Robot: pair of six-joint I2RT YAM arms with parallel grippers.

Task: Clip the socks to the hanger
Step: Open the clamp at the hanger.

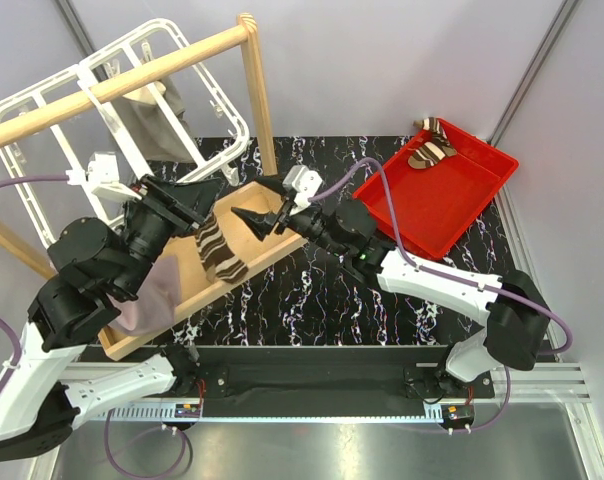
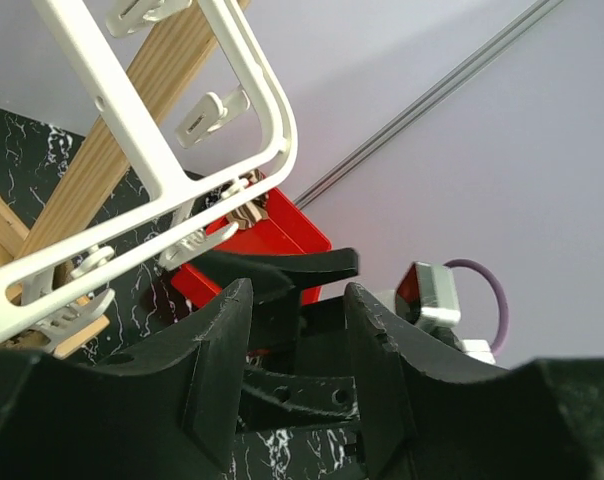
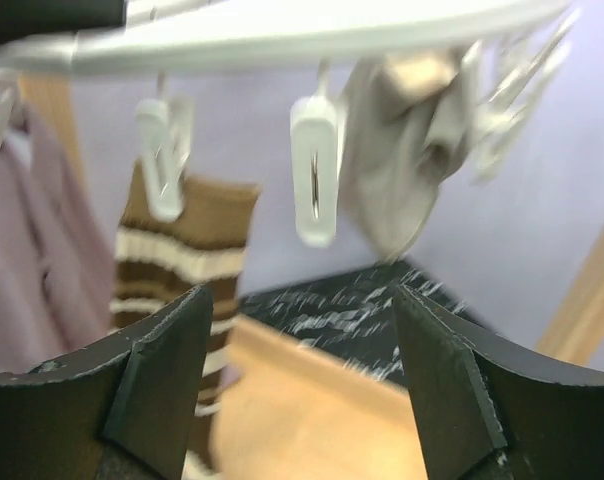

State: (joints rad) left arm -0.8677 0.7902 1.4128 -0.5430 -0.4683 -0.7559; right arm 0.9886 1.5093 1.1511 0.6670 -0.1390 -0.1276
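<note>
Left end effector (image 2: 294,325): open, nothing between the fingers, raised close under the hanger's corner.
Right end effector (image 3: 302,370): open and empty, pointed at the row of clips.
Hanger (image 2: 127,110): white grid frame, hung on the wooden rail (image 1: 132,80) at the far left of the table (image 1: 312,290).
Striped sock (image 3: 177,250): dangling from the hanger with its top edge at a white clip (image 3: 162,160), over the wooden base (image 1: 187,280).
Second sock (image 1: 432,148): lying in the far corner of the red tray (image 1: 452,210), well apart from the hanger.
Other cloths: grey-beige cloth (image 3: 412,130) and pinkish-mauve cloth (image 3: 22,250) hanging either side of the striped sock.
</note>
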